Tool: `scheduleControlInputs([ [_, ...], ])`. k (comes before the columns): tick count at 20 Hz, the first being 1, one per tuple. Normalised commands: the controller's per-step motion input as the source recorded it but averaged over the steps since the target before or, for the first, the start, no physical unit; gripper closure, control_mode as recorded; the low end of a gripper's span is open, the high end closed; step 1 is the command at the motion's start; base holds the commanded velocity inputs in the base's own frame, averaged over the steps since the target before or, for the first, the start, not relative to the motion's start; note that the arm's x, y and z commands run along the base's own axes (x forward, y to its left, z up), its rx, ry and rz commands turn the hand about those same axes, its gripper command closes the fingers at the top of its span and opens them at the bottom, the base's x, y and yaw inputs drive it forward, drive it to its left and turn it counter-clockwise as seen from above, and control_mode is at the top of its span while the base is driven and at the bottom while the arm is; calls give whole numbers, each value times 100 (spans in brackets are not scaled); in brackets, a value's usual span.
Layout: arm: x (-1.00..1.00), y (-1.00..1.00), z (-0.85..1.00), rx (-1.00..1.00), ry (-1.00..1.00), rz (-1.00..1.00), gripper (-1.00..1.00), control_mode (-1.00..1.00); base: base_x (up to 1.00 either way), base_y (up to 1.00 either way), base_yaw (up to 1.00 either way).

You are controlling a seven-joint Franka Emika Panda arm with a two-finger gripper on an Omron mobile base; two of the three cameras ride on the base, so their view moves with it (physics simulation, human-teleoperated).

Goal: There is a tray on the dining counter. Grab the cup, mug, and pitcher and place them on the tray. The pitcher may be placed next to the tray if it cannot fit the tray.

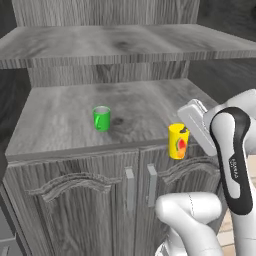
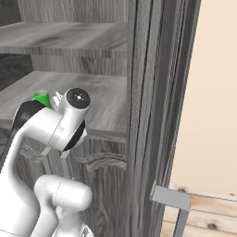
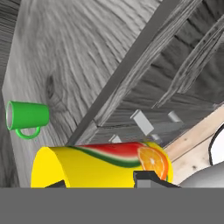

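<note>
Between the gripper's [image 3: 103, 180] closed-in fingertips sits the yellow cup [image 3: 105, 165], clamped; green mug [image 3: 27, 117] well apart.

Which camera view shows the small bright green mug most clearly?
The left base view: the small bright green cylindrical mug stands whole on the wood-grain cabinet top. The hand view shows it small, handle visible. The right base view shows a sliver behind the arm.

Yellow cup [image 1: 178, 141] – watermelon-and-orange print, bright green mug [image 1: 102, 118], grey wood-grain cabinet [image 1: 75, 200]
</note>
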Motion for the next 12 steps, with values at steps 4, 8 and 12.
scheduleControlInputs([
  [4,0,0,0,0,0,0,100,100,-74,-1,0],
  [8,0,0,0,0,0,0,100,100,-84,0,7],
  [12,0,0,0,0,0,0,100,100,-67,1,43],
])
